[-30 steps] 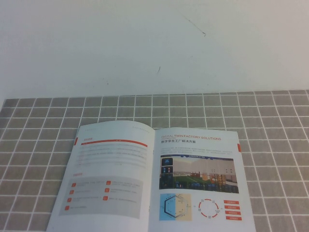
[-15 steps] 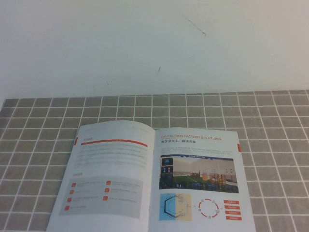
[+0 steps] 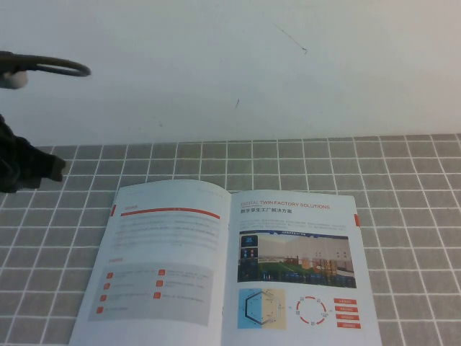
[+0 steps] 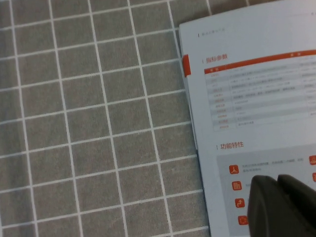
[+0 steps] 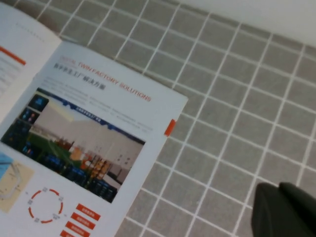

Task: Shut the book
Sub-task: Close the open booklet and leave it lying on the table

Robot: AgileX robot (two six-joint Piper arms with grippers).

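Flanking open fore-aft book (image 3: pixel 229 268), seemingly: hands (image 4: pixel 274 183) (image 5: pixel 279 190)

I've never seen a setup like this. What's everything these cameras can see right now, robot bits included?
book: one, white pages with orange headings and a colour photo, lying open on the cloth at the table's near side
cloth: one, grey squares with white lines, covering the table
wall: one, white with faint marks, behind the table
left arm: one, black, at the table's left edge, with a dark cable looping above it
left gripper: one, dark, seen against the book's left page
right gripper: one, dark, seen against bare cloth beside the book's right page; not in the high view
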